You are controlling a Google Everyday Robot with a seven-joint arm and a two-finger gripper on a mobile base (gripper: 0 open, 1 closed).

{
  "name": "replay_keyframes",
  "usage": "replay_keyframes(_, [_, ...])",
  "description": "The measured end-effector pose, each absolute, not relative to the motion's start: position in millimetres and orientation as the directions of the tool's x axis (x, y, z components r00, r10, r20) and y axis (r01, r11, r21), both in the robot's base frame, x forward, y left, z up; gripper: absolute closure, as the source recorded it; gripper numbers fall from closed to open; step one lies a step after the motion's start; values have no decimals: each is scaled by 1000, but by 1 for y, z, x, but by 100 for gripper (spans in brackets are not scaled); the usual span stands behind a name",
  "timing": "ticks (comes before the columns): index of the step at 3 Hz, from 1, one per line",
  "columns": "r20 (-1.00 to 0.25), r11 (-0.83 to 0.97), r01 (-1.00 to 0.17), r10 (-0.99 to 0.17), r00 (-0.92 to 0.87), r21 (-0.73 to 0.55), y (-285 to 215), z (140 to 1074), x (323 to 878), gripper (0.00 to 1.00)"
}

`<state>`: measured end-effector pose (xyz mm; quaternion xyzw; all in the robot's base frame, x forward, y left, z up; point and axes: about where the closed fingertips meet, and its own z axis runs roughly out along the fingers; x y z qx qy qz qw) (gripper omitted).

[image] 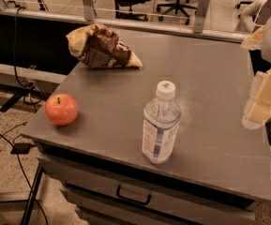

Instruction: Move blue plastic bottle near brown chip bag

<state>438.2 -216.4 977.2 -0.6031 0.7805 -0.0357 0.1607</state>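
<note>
The blue plastic bottle (161, 124) stands upright near the front of the grey table (210, 78), with its white cap and blue-and-white label showing. The brown chip bag (102, 48) lies crumpled at the table's back left corner, well apart from the bottle. My gripper (264, 97) is at the right edge of the view, over the table's right side, to the right of the bottle and clear of it.
A red apple (61, 109) sits at the table's front left corner. A drawer with a black handle (133, 196) is below the front edge. Office chairs and a rail stand behind the table. Cables lie on the floor at left.
</note>
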Motion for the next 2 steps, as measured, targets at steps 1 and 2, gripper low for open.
replay_keyframes(1, [-208,270,-930,-953,-221,-250,-216,977,438,0])
replay_keyframes(2, [-229,259,-932,-952,-203,-252,-213,979,438,0])
